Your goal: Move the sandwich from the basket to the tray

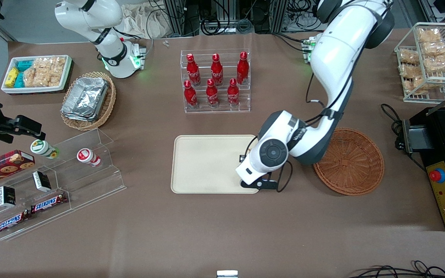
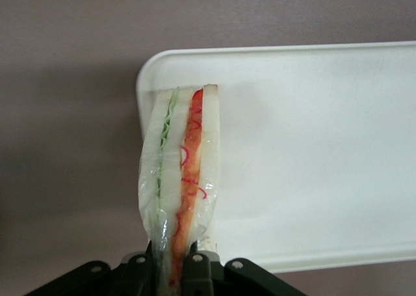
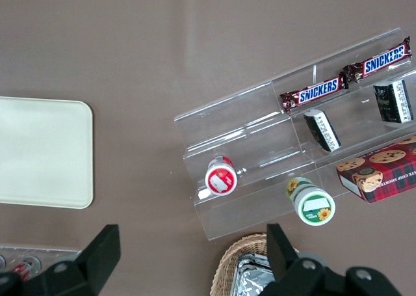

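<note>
You see the gripper (image 2: 174,260) clamped on the sandwich (image 2: 180,172), above the tray (image 1: 207,164) edge nearest the basket (image 1: 352,162), right of centre in the front view.

Glossy clear plastic film around the sandwich (image 2: 180,179), pinched in the matt black gripper (image 2: 174,265). Smooth matt tray (image 1: 207,164); rough woven wicker basket (image 1: 355,162).

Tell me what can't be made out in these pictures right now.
- Front view: the gripper and the wrapped triangular white-bread sandwich it clamps are hidden under the arm's wrist.
- Front view: the middle of the cream rectangular tray's edge nearest the round reddish-brown wicker basket is covered too.
- Left wrist view: the sandwich's clamped end is cut off.
</note>
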Controlling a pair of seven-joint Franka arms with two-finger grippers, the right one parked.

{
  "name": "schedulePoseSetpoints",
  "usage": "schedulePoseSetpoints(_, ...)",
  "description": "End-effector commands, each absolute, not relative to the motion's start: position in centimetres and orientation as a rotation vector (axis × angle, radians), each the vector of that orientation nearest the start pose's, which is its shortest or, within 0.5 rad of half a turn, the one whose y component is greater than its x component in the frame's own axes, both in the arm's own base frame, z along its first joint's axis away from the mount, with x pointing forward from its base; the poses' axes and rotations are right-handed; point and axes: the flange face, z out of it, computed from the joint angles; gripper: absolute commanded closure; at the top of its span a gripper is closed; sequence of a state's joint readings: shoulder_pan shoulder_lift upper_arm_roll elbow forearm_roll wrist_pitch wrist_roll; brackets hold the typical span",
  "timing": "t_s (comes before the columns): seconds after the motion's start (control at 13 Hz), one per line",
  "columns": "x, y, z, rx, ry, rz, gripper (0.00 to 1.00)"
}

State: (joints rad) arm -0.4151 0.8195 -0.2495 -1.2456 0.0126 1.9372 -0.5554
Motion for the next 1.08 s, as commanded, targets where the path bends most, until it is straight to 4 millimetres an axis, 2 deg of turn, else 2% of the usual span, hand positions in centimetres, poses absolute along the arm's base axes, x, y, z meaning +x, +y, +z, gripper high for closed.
schedulePoseSetpoints(0.0,60.6,-43.5,25.8,-3.226,0.045,0.248,1.00)
schedulePoseSetpoints(0.15,60.3,-43.6,25.1,-3.233,0.048,0.233,1.00)
schedulePoseSetpoints(0.23,60.3,-43.6,25.1,-3.233,0.046,0.233,0.78)
schedulePoseSetpoints(0.31,60.4,-43.5,25.0,-3.230,0.035,0.233,0.15)
schedulePoseSetpoints(0.38,60.6,-43.3,25.3,-3.230,0.038,0.223,0.00)
schedulePoseSetpoints(0.69,61.2,-42.6,26.6,-3.237,0.022,0.199,0.00)
schedulePoseSetpoints(0.85,61.6,-42.2,29.2,-3.247,0.009,0.155,0.00)
schedulePoseSetpoints(1.0,63.0,-40.0,32.3,-3.238,-0.036,0.065,0.00)
